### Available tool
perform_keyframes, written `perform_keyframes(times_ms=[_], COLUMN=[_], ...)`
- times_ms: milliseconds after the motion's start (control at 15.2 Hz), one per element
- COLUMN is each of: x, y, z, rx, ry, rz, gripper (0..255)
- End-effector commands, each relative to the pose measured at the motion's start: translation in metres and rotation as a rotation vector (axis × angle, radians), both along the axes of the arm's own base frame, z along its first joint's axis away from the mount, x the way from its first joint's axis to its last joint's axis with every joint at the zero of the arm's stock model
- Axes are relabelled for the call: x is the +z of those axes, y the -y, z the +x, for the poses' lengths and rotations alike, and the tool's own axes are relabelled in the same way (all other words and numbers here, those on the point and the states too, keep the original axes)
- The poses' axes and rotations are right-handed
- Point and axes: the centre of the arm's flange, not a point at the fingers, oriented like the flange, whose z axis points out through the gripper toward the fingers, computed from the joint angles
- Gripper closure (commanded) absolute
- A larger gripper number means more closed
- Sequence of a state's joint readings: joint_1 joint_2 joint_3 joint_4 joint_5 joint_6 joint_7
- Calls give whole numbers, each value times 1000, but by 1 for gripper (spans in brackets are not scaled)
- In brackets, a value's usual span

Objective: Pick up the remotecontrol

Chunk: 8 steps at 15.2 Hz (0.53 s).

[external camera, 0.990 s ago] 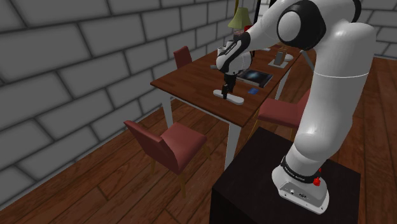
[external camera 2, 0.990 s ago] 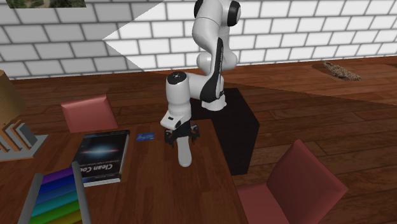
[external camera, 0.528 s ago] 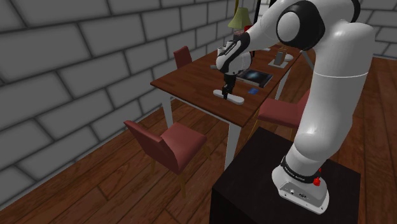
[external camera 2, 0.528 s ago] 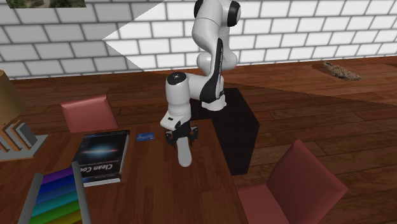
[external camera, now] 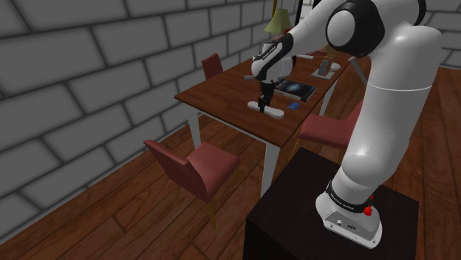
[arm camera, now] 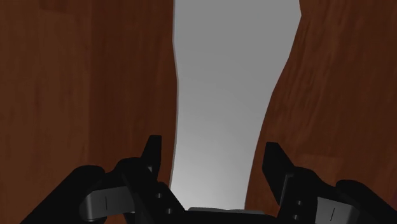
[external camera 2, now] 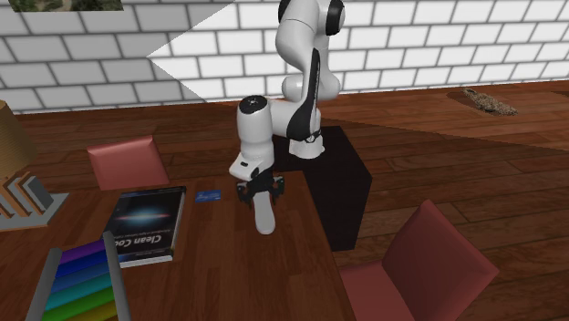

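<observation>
1. Wrist view: my hand is spread astride the pale remote, which lies on the table near the book.
2. I judge the grip sits toward 1 end, so lifting could let the remote pivot and slip out.

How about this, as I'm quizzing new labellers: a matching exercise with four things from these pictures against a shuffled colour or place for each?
1. remote control
2. book
3. small card
4. stand

a. blue, beside the book
b. black box
c. pale grey, between the fingers
d. dark cover, flat on the table

Pairs: 1-c, 2-d, 3-a, 4-b
</observation>
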State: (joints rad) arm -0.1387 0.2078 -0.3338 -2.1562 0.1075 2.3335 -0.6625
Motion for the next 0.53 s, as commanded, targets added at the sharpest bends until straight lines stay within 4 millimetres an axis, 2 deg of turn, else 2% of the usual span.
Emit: perform_keyframes(times_ms=[0,462], x=[11,48], y=[0,0], z=[0,0], rx=[0,0], ry=[0,0], rz=[0,0], gripper=[255,255])
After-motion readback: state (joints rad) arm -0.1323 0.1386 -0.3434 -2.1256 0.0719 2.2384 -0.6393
